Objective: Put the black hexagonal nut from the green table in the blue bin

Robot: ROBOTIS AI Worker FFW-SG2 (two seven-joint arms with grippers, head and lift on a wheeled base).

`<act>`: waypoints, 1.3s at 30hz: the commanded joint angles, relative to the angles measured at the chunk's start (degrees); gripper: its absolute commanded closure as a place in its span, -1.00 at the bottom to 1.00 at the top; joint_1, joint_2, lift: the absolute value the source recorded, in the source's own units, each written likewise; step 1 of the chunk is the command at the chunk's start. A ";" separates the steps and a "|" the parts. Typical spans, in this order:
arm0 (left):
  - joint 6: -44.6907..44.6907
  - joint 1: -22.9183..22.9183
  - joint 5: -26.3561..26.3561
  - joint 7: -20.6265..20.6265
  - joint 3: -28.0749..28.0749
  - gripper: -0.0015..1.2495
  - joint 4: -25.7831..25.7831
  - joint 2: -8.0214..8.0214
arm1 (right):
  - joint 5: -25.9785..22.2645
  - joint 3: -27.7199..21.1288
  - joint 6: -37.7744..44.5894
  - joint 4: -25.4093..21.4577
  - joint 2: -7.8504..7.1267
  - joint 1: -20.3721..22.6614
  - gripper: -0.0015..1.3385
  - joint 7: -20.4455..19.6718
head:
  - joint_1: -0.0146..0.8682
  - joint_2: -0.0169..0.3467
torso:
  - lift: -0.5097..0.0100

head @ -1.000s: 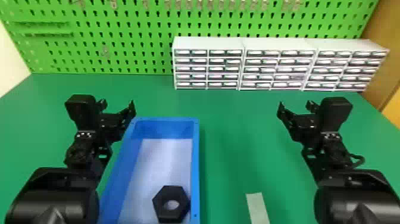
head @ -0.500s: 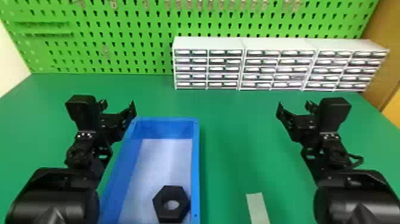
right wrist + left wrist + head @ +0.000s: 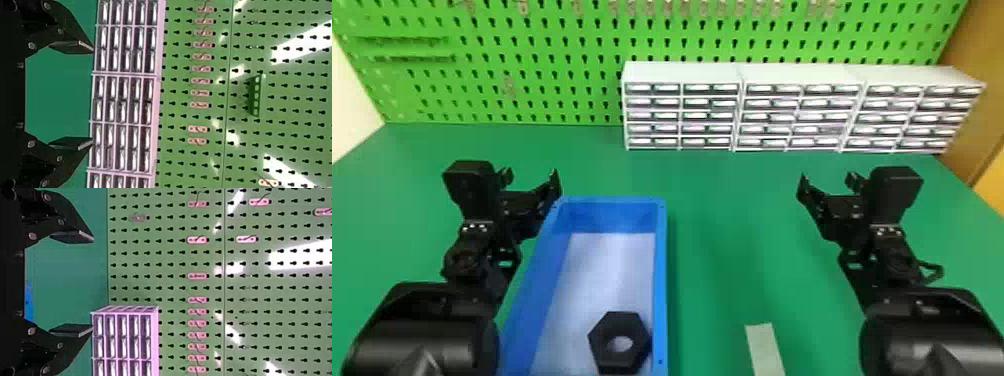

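The black hexagonal nut [image 3: 604, 345] lies flat on the floor of the blue bin [image 3: 660, 280], toward its near end and close to its right wall. The left pincer [image 3: 531, 176], spread wide with nothing in it, sits by the bin's far left corner; whether a finger touches the rim is hard to tell. The right pincer [image 3: 827, 179], also wide and holding nothing, is well apart to the bin's right. Between that pincer and the bin runs a broad stretch of green table [image 3: 722, 215].

The bin's near end is cut off, as is a pale strip [image 3: 764, 350] to its right. Beyond the bin, white drawer units [image 3: 682, 115] stand against a green pegboard [image 3: 557, 40]; their contents are unclear.
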 commanded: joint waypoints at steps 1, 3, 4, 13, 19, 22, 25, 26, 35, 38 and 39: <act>0.00 0.00 0.00 0.00 0.02 -0.28 0.00 0.00 | 0.00 -0.06 0.00 0.00 0.00 0.06 -0.33 0.00 | 0.59 -0.63 | 0.59; 0.00 0.00 0.00 0.00 0.11 -0.28 0.00 0.00 | 0.00 -0.06 0.00 0.00 0.00 0.06 -0.33 0.00 | 0.59 -0.63 | 0.59; 0.00 0.09 0.00 0.00 0.11 -0.28 0.00 0.00 | 0.00 -0.06 0.00 0.00 0.00 0.06 -0.33 0.00 | 0.59 -0.63 | 0.59; 0.00 -0.09 0.09 0.00 0.19 -0.28 0.00 0.00 | 0.00 -0.24 0.00 0.00 0.09 -0.03 -0.33 0.00 | 0.59 -0.63 | 0.59; 0.00 -0.26 0.09 0.00 0.11 -0.28 0.00 0.00 | 0.00 -0.06 0.00 0.00 0.18 -0.03 -0.33 0.00 | 0.59 -0.63 | 0.59; 0.09 -0.26 0.09 0.00 0.11 -0.28 0.00 0.00 | 0.00 0.03 0.00 0.00 0.18 -0.03 -0.33 0.00 | 0.59 -0.63 | 0.59; 0.09 -0.44 0.09 0.00 0.11 -0.28 0.00 0.00 | 0.00 0.03 0.00 0.00 0.09 -0.03 -0.33 0.00 | 0.59 -0.63 | 0.59; 0.00 -0.44 0.09 0.00 0.11 -0.28 0.00 0.00 | 0.00 0.03 0.00 0.00 0.09 -0.03 -0.33 0.00 | 0.59 -0.63 | 0.59; 0.00 -0.35 0.09 0.00 0.19 -0.28 0.00 0.00 | 0.09 0.20 0.00 0.00 -0.09 -0.12 -0.33 0.00 | 0.59 -0.63 | 0.59; 0.00 -0.35 0.09 0.00 0.28 -0.28 0.00 0.00 | 0.09 0.20 0.00 0.00 -0.09 -0.12 -0.33 0.00 | 0.59 -0.63 | 0.59; 0.00 -0.35 0.09 0.00 0.28 -0.28 0.00 0.00 | 0.09 0.20 0.00 0.00 -0.09 -0.12 -0.33 0.00 | 0.59 -0.63 | 0.59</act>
